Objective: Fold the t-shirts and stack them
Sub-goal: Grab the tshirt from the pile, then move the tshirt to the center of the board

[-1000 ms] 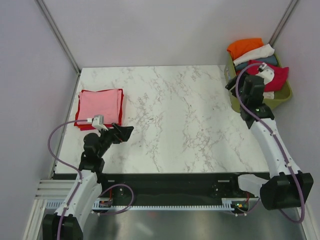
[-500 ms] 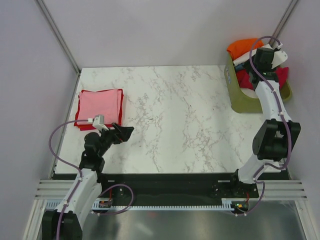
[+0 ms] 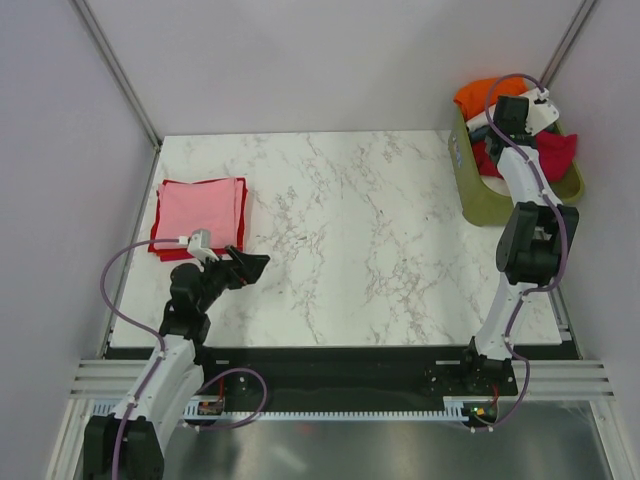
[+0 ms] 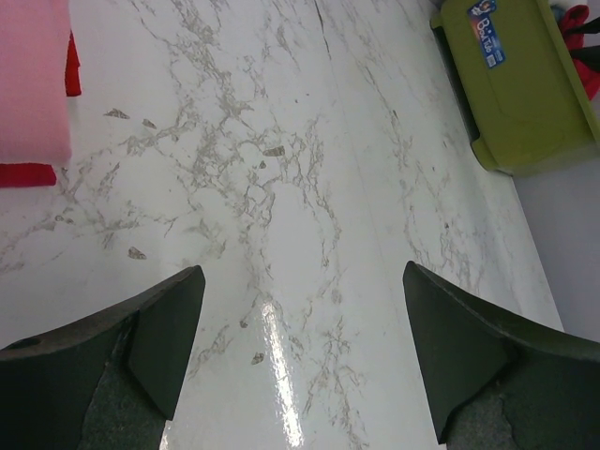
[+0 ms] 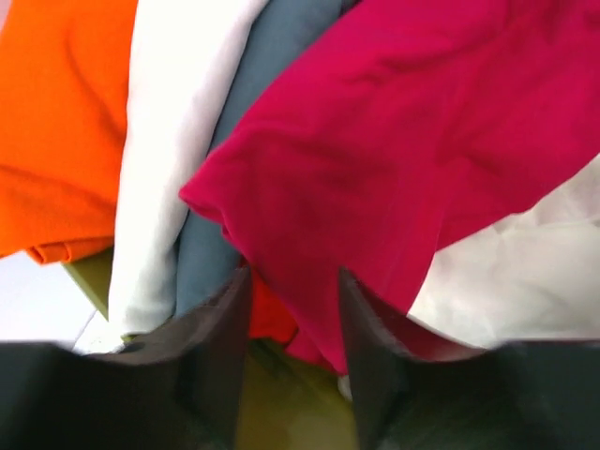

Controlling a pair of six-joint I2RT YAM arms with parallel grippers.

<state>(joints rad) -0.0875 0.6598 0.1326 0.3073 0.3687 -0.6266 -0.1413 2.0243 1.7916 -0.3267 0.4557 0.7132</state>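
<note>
Fetching next shirt: right gripper (image 5: 292, 292) down in basket (image 3: 490, 205), jaws part-open astride a fold of crimson shirt (image 5: 403, 141), left gripper (image 4: 302, 277) gaping idle near pink stack (image 3: 200, 212); next, probably pinch shut, lift clear, spread on table (image 3: 350, 220).

I see a white marble-patterned table (image 3: 350, 230) enclosed by plain pale grey walls (image 3: 330, 60) on the far, left and right sides, with a slanted metal strut (image 3: 115, 70) at the far-left corner. Along its near edge run a black base strip (image 3: 340, 362) and a white slotted cable duct (image 3: 330, 412). A bright glare streak (image 4: 279, 375) lies on the tabletop.
</note>
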